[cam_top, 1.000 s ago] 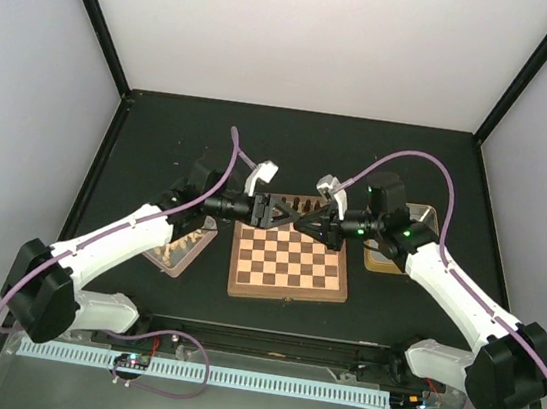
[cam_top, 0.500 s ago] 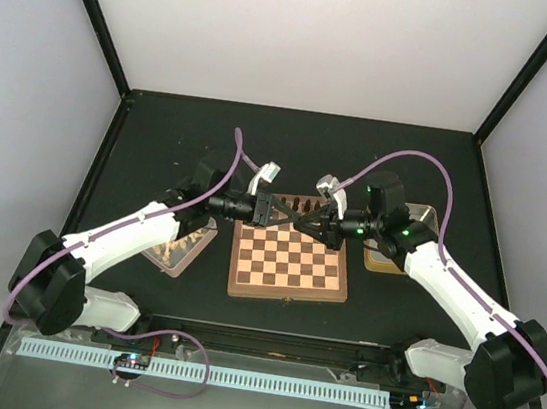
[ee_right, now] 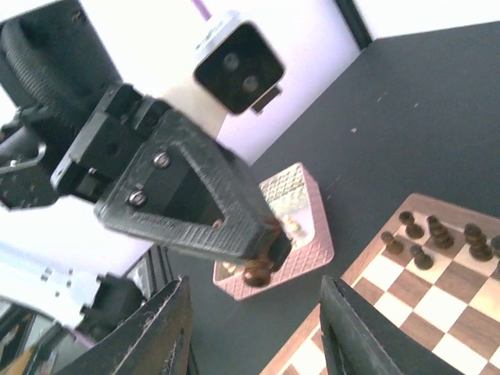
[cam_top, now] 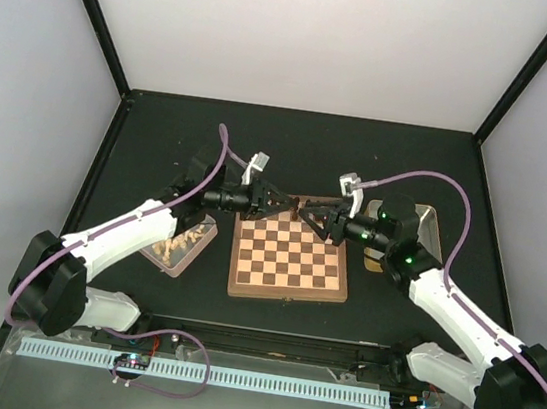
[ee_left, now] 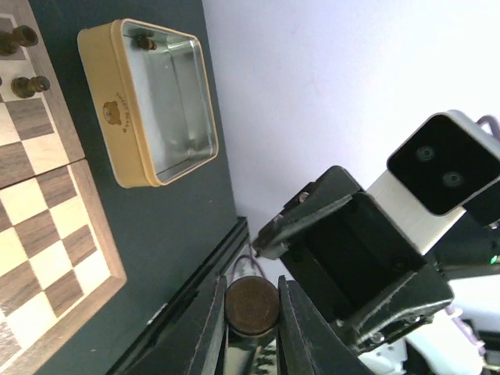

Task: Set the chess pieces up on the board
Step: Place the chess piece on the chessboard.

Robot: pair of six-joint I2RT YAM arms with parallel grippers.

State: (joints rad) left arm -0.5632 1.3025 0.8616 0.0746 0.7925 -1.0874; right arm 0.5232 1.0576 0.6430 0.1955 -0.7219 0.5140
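Above the far edge of the board (cam_top: 291, 259), my left gripper (cam_top: 282, 204) is shut on a dark brown chess piece. The piece's round base (ee_left: 251, 306) is pinched between the left gripper's (ee_left: 250, 289) jaws. My right gripper (cam_top: 311, 213) faces it from the right, open. In the right wrist view the held piece (ee_right: 258, 270) hangs from the left gripper's tip, between but clear of my right gripper's (ee_right: 255, 291) spread fingers (ee_right: 173, 336). Several dark pieces (ee_right: 437, 234) stand on the board's (ee_right: 437, 312) far rows.
A pink tray (cam_top: 182, 245) with pale pieces lies left of the board. A yellow tin (ee_left: 156, 101) right of the board holds one dark piece (ee_left: 143, 41). Black rails edge the dark table.
The dark piece has passed from the right gripper to the left. The left gripper shut on it; the right gripper opened and drew back to the right.
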